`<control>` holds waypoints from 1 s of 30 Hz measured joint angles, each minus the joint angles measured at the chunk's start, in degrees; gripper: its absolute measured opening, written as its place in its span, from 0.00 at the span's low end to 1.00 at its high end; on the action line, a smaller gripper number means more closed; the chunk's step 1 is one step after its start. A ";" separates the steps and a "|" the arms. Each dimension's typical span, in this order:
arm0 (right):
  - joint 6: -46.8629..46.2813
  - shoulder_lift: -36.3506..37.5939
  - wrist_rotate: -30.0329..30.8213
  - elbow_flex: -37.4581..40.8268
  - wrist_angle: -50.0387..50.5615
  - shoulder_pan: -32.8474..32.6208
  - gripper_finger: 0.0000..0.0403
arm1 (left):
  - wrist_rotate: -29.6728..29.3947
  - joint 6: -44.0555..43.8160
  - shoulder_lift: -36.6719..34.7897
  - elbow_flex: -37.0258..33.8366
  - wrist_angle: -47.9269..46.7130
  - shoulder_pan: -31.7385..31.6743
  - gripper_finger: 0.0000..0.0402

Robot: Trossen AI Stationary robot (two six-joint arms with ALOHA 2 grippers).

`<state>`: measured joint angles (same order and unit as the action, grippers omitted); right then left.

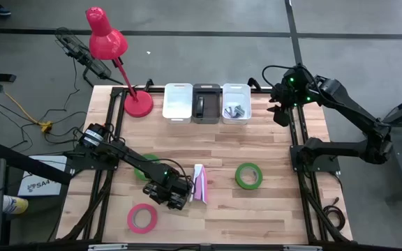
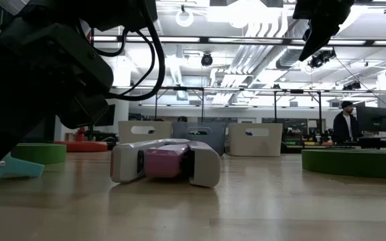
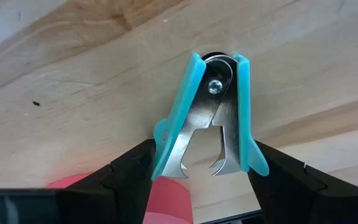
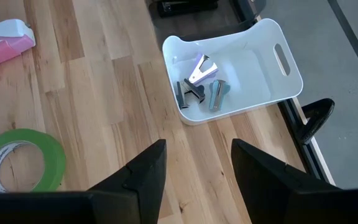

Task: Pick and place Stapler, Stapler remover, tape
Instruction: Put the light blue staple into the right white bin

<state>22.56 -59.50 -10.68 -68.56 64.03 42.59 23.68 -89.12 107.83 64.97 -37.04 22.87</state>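
A teal staple remover [image 3: 211, 115] with metal claws sits between the fingers of my left gripper [image 3: 204, 148], which is shut on it low over the table's near middle [image 1: 172, 195]. In the low view its teal handle [image 2: 9, 169] shows under the gripper. The pink-and-white stapler [image 1: 199, 183] lies on its side just right of that gripper. One green tape roll [image 1: 248, 176] lies flat to the right, another [image 1: 144, 164] partly under my left arm, and the pink roll [image 1: 142, 217] near the front edge. My right gripper [image 4: 197, 168] hangs open, high over the far right. My left gripper pinches the staple remover across its two teal handles: one finger [image 3: 132, 171] on the left handle's flared end [image 3: 161, 140], the other on the right handle's end [image 3: 253, 158]. The claws point back toward the wrist. Whether it is lifted off the wood I cannot tell.
Three bins stand in a row at the far edge: white [image 1: 177, 89], dark grey [image 1: 206, 88], and white [image 4: 278, 37], which holds several staple removers. A red desk lamp [image 1: 138, 104] stands at the far left. Bare wood lies between the bins and the tape rolls.
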 joint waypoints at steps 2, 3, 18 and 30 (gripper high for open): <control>-0.01 0.00 -0.02 0.00 0.00 -0.01 0.43 | -0.07 -0.78 0.00 0.01 -0.02 -0.02 0.59; -0.04 -0.01 0.00 0.01 0.00 -0.01 0.43 | -0.18 -1.18 0.00 0.02 -0.02 -0.04 0.59; -0.18 -0.01 0.00 0.01 0.00 0.01 0.43 | -5.47 -1.38 -0.11 0.13 -0.99 -0.04 0.59; -0.31 -0.01 0.00 0.01 0.00 0.01 0.43 | -6.17 -2.98 -0.07 0.07 -1.05 -0.11 0.59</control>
<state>22.25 -59.51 -10.68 -68.55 64.03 42.61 17.52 -92.10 107.77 65.04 -38.09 22.76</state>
